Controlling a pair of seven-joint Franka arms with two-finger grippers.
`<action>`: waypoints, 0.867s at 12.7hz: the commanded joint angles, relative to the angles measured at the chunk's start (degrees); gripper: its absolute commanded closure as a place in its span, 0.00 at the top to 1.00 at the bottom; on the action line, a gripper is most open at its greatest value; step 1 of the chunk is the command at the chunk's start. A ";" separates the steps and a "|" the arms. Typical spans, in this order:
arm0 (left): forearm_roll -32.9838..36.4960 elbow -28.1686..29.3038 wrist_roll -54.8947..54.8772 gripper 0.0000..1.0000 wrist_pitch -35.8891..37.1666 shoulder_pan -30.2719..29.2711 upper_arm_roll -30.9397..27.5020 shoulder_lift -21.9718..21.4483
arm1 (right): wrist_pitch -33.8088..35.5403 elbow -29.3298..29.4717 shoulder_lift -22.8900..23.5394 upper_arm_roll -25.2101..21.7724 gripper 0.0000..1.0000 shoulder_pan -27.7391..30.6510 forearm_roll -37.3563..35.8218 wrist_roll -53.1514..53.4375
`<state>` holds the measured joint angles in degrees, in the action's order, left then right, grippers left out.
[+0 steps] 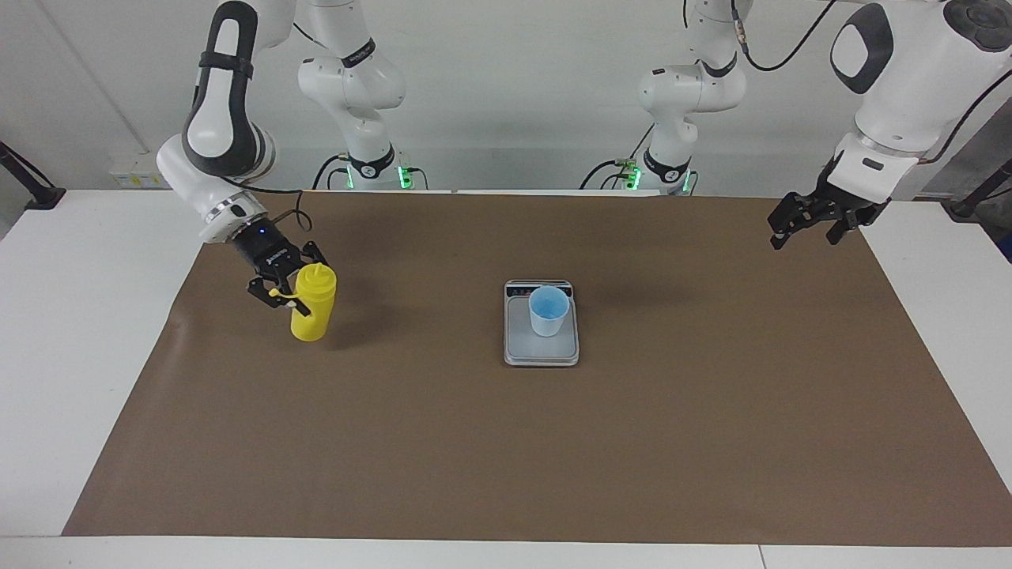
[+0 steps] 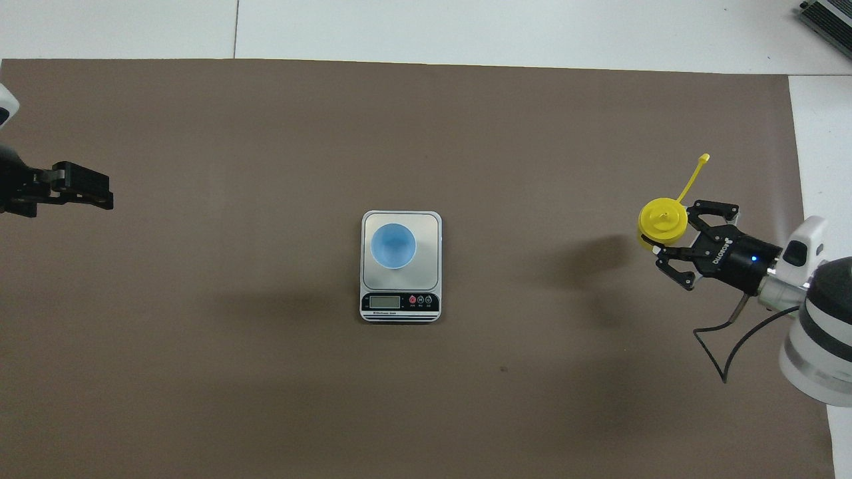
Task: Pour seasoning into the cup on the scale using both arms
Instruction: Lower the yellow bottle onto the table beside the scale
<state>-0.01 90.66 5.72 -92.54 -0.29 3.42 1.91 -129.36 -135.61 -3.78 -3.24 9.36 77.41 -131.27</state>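
Observation:
The seasoning, a yellow squeeze bottle (image 1: pixel 314 316) (image 2: pixel 662 219), is held upright in the air above the mat toward the right arm's end of the table. Its tethered cap (image 2: pixel 695 173) hangs off to the side. My right gripper (image 1: pixel 294 289) (image 2: pixel 669 234) is shut on the bottle's upper part from the side. The light blue cup (image 1: pixel 548 310) (image 2: pixel 393 245) sits upright on the silver scale (image 1: pixel 541 353) (image 2: pixel 399 303) at the table's middle. My left gripper (image 1: pixel 802 237) (image 2: pixel 90 191) hangs open and holds nothing over the mat's edge at the left arm's end, where that arm waits.
A brown mat (image 1: pixel 506 442) covers most of the white table (image 1: pixel 79 316). The scale's display strip (image 2: pixel 400 302) faces the robots.

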 commanded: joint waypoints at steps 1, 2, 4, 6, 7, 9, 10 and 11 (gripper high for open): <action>-0.86 1.01 0.43 1.00 0.43 -0.41 0.09 -1.20 | 4.80 -0.80 -0.44 0.34 0.00 2.15 2.92 -2.32; -0.86 1.01 0.43 1.00 0.43 -0.41 0.09 -1.12 | 6.64 -1.06 0.52 0.34 0.00 3.03 3.53 -2.32; -0.86 1.01 0.43 1.00 0.43 -0.41 0.09 -1.11 | 8.77 -1.24 1.75 0.34 0.00 4.35 3.80 -2.32; -0.86 1.01 0.43 1.00 0.43 -0.41 0.09 -1.11 | 9.65 -1.41 3.06 0.34 0.00 4.79 3.72 -2.24; -0.86 1.01 0.43 1.00 0.43 -0.41 0.09 -1.11 | 10.61 -1.41 3.94 0.34 0.00 5.40 3.80 -2.24; -0.86 1.01 0.43 1.00 0.43 -0.41 0.09 -1.11 | 11.32 -1.41 4.65 0.34 0.00 6.19 3.80 -2.24; -0.86 1.01 0.43 1.00 0.43 -0.41 0.01 -1.11 | 11.41 -1.41 4.92 0.25 0.00 6.29 3.80 -2.24; -0.86 1.01 0.43 1.00 0.43 -0.41 0.09 -1.11 | 11.41 -1.50 5.27 0.25 0.00 6.29 3.80 -2.24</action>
<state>-0.01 90.66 5.72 -92.54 -0.29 3.42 1.91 -119.49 -136.87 1.54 -3.28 14.54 79.10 -131.60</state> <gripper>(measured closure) 0.000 0.480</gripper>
